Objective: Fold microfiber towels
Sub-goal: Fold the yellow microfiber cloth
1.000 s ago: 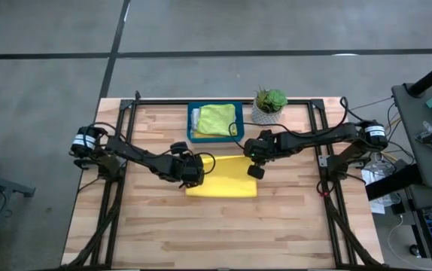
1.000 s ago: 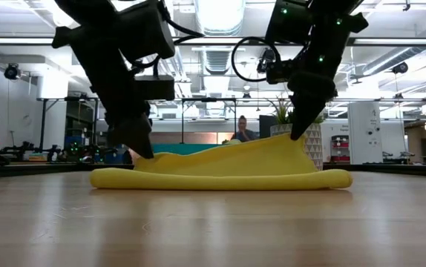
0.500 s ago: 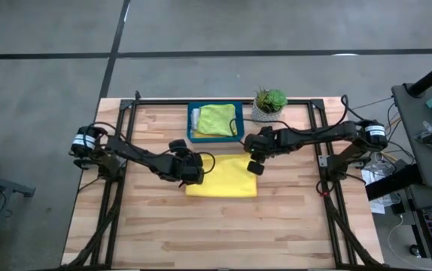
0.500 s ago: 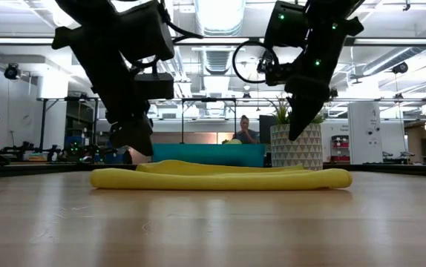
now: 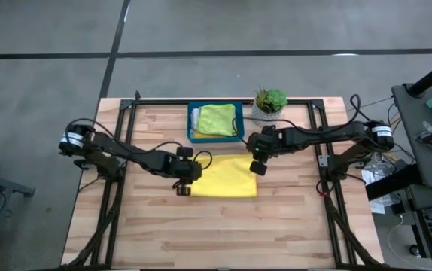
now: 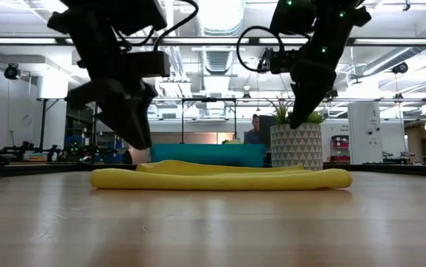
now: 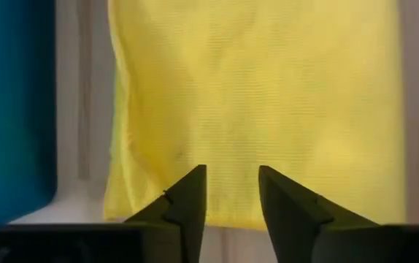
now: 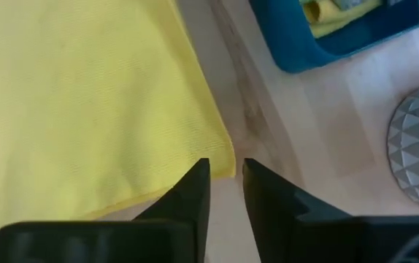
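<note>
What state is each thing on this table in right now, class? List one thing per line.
Yellow towel: folded, flat on the table, free of both grippers.
Teal tray: holds a lime green towel.
Left gripper: jaws open, empty.
Right gripper: jaws open, empty.
Potted plant: upright.

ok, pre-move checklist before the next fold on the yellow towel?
1. Yellow towel lying flat on the table, folded over: ok.
2. Left gripper open, holding nothing, at the towel's left edge: ok.
3. Right gripper open, empty, above the towel's corner: ok.
4. Both grippers lifted off the cloth in the low view: ok.
5. Teal tray with the lime green towel apart from the yellow towel: ok.
6. Folded edges aligned: cannot tell.
</note>
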Controlling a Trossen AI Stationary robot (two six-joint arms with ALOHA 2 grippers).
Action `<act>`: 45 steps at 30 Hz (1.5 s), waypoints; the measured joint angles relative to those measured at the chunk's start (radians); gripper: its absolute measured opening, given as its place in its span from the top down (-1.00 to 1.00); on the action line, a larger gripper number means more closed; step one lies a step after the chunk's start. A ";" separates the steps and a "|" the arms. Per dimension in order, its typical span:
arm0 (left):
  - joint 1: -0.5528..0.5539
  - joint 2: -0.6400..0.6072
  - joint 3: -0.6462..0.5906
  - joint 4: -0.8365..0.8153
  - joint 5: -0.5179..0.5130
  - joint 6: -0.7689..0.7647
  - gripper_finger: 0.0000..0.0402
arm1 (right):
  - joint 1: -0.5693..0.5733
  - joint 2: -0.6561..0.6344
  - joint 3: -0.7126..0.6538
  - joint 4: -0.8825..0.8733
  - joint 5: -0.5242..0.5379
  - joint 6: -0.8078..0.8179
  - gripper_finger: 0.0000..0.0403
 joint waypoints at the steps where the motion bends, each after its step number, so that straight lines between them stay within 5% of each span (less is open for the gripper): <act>1: 0.004 0.001 -0.014 0.022 0.001 -0.002 0.48 | 0.005 -0.002 -0.001 -0.001 0.000 0.000 0.63; 7: 0.019 0.031 -0.131 0.221 -0.163 -0.024 0.71 | 0.018 -0.010 -0.003 0.010 0.000 0.000 0.71; 17: 0.041 0.016 -0.153 0.231 -0.325 -0.053 0.89 | 0.022 -0.010 -0.003 0.001 0.000 0.042 0.72; 20: 0.041 0.004 -0.150 0.230 -0.292 -0.047 0.90 | 0.022 -0.010 -0.003 -0.001 -0.022 0.054 0.70; 26: 0.039 0.003 -0.170 0.261 -0.030 -0.030 0.90 | 0.026 -0.010 -0.004 -0.001 -0.061 0.054 0.64; 35: 0.049 0.014 -0.217 0.314 -0.359 -0.060 0.90 | 0.026 -0.010 -0.004 0.004 -0.061 0.052 0.65; 41: 0.045 0.002 -0.200 0.313 -0.345 -0.059 0.90 | 0.026 -0.010 -0.004 -0.002 -0.068 0.053 0.62; 45: 0.041 -0.014 -0.193 0.318 -0.143 -0.009 0.90 | 0.026 -0.012 -0.004 -0.002 -0.076 0.053 0.59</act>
